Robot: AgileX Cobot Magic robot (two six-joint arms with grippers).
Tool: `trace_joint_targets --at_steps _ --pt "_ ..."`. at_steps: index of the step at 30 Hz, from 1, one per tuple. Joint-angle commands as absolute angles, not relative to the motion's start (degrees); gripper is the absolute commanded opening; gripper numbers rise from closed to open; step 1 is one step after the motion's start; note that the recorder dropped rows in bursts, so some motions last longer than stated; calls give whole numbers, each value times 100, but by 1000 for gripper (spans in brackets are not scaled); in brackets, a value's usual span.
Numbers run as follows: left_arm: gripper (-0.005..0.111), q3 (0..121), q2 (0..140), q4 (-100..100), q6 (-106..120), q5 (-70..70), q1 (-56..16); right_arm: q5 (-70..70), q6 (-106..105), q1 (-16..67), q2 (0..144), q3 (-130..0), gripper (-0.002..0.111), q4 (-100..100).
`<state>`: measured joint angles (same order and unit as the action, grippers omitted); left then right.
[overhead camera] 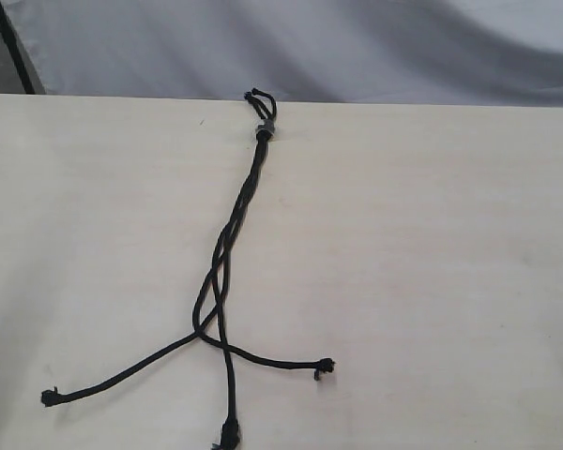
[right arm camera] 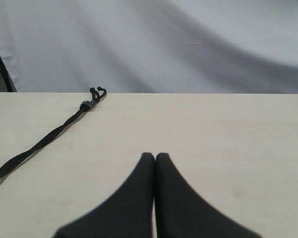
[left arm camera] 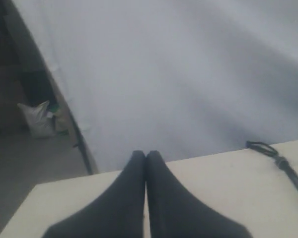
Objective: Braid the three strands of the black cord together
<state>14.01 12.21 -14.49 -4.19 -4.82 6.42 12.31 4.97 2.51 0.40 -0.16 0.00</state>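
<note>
The black cord lies down the middle of the pale table, held at its far end by a small grey clip with short loops beyond it. Below the clip the three strands run twisted together, then part. One knotted tail ends at the front left, one at the front right, and one at the front edge. Neither arm shows in the exterior view. My left gripper is shut and empty, with the cord's clip end off to its side. My right gripper is shut and empty, well apart from the cord.
A grey cloth backdrop hangs behind the table's far edge. A dark pole stands at the back left. A white bag sits on the floor past the table's corner.
</note>
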Motion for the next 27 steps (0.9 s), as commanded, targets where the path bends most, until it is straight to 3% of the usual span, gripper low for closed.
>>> trace_joint_targets --at_steps 1,9,15,27 --pt "0 1024 989 -1454 -495 -417 1110 1237 461 244 0 0 0 0" --pt "0 632 1002 -1454 -706 -163 1164 1237 461 104 0 0 0 0" --pt "0 0 1002 -646 -84 1491 1164 1237 461 -483 0 0 0 0" --pt "0 0 74 204 314 557 1277 1237 461 -719 0 0 0 0"
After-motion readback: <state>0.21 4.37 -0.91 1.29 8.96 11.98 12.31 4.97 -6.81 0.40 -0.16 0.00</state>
